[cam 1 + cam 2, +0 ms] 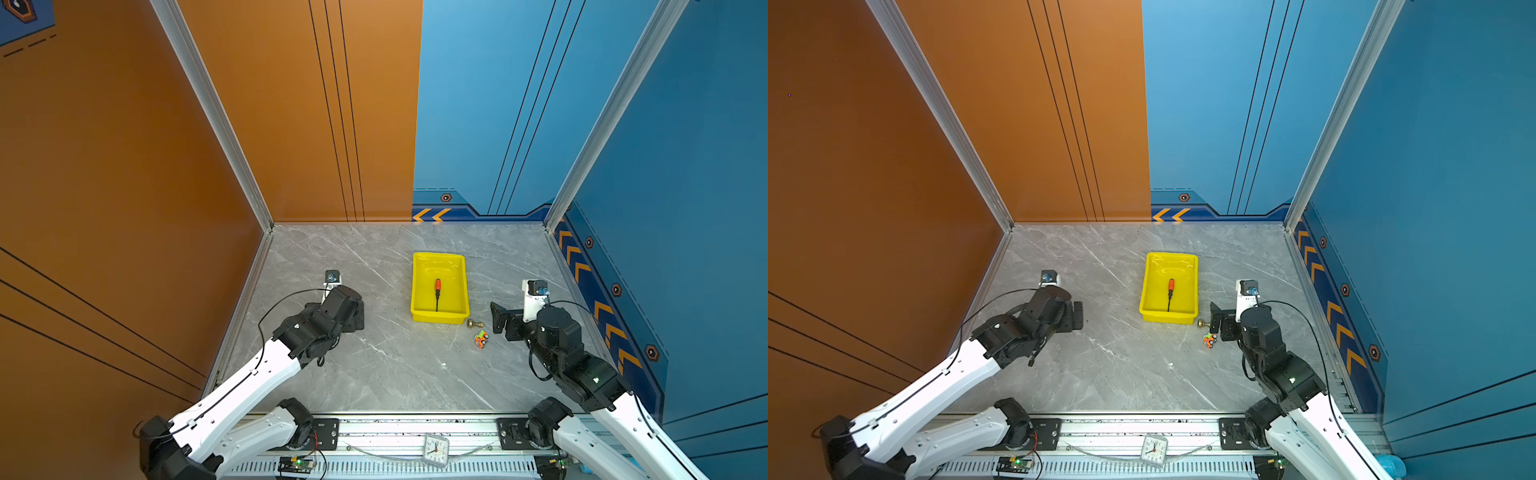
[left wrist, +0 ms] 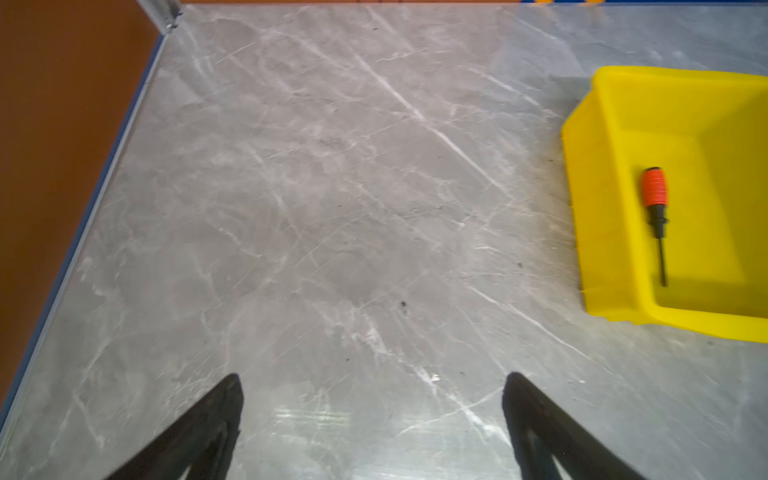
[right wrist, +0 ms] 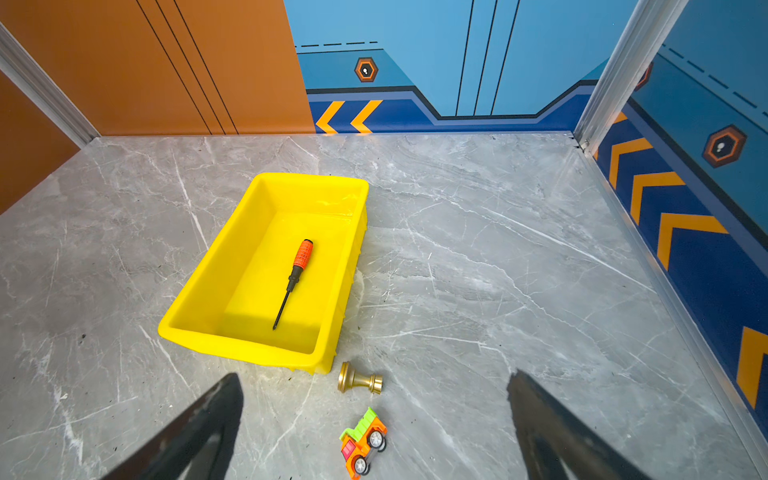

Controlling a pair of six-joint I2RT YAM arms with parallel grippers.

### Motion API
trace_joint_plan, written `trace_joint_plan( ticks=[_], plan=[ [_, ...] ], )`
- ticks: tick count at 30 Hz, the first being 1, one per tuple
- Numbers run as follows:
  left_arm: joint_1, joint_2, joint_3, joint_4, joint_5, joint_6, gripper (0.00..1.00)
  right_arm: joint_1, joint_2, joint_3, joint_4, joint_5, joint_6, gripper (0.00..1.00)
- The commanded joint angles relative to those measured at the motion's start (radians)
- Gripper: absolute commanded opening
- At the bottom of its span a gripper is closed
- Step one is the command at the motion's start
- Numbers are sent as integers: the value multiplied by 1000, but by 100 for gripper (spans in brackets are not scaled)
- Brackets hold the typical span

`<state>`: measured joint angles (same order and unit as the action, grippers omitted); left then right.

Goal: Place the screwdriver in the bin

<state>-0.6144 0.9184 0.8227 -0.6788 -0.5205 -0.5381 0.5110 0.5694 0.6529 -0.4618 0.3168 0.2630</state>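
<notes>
The screwdriver [image 3: 293,278] lies in the bin [image 3: 210,266]; left tool [image 2: 372,376] and right tool [image 1: 498,321] both gape empty, so a stray swing might jostle the bin.

— What sort of bench [image 1: 374,374] is that?

— Grey, marble-look top, pale veins running across it, a few dark specks here and there.

— And what's lying on it?

— Three things, all right of the middle. A yellow bin [image 1: 440,319] sits flat on the surface. Just off its near right corner a small brass knob [image 3: 359,379] lies on its side, close to the bin but apart from it. A little nearer to us is a toy truck [image 3: 363,442], orange with a green back, near the knob and not touching it.
</notes>
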Motion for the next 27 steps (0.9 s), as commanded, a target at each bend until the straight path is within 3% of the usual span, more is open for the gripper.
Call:
trace_joint_plan(
  ticks=[1, 5, 8, 12, 15, 17, 22, 27],
  plan=[
    [67, -120, -104, 103, -42, 48, 98, -3, -26, -50, 15, 105, 23, 100],
    [163, -237, -235, 185, -12, 153, 98, -8, -66, -139, 96, 133, -10, 100],
    [206, -301, -326, 256, -59, 263, 98, -15, -94, -208, 155, 174, -18, 100],
    [302, -325, -448, 411, -29, 342, 98, -24, -118, -315, 313, 182, -122, 100],
    [420, -250, -447, 480, 63, 365, 98, -53, -65, -372, 439, 220, -188, 100],
    [470, -171, -472, 614, 86, 391, 98, -107, 11, -398, 521, 195, -212, 100],
    [541, 15, -543, 900, 82, 418, 98, -266, 194, -473, 775, 43, -200, 100],
    [569, 191, -514, 1098, 127, 460, 98, -348, 381, -475, 1003, -42, -260, 100]
  ],
)
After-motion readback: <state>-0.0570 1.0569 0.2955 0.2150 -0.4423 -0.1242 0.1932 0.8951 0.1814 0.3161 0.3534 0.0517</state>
